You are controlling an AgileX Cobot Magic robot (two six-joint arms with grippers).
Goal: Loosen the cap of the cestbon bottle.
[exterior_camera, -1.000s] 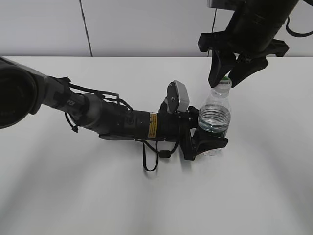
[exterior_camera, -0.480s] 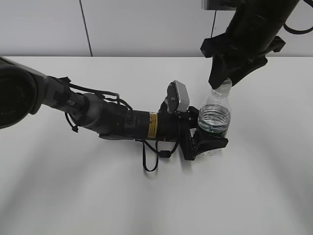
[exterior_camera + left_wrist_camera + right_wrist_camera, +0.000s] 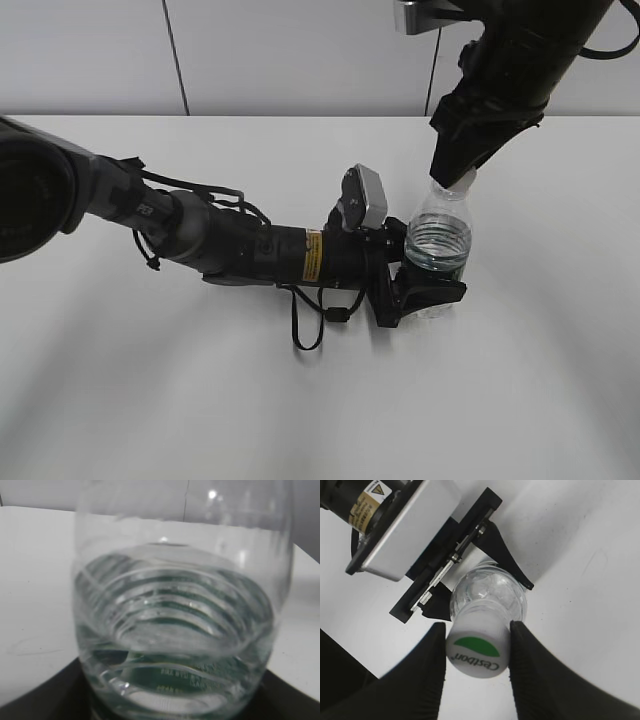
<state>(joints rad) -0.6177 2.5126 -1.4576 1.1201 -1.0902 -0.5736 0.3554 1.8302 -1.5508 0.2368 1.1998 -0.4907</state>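
Observation:
The cestbon bottle (image 3: 438, 240) stands upright on the white table, clear and ribbed, part full of water. My left gripper (image 3: 425, 295) is shut on its lower half, where the dark green label sits. The bottle fills the left wrist view (image 3: 175, 630), with dark jaws at both bottom corners. My right gripper (image 3: 455, 170) comes down from above and covers the bottle top. In the right wrist view its two black fingers (image 3: 474, 626) press both sides of the white cap (image 3: 477, 652) with the green half-moon. The bottle body (image 3: 492, 592) shows below the cap.
The left arm (image 3: 230, 245) lies low across the white table (image 3: 200, 400) from the left, with a loose black cable loop (image 3: 305, 325) under it. A grey wall stands behind the table's far edge (image 3: 250, 115).
My right gripper has turned about the cap: its two spread fingers, first seen face-on, now show edge-on. The bottle and the left arm have not moved.

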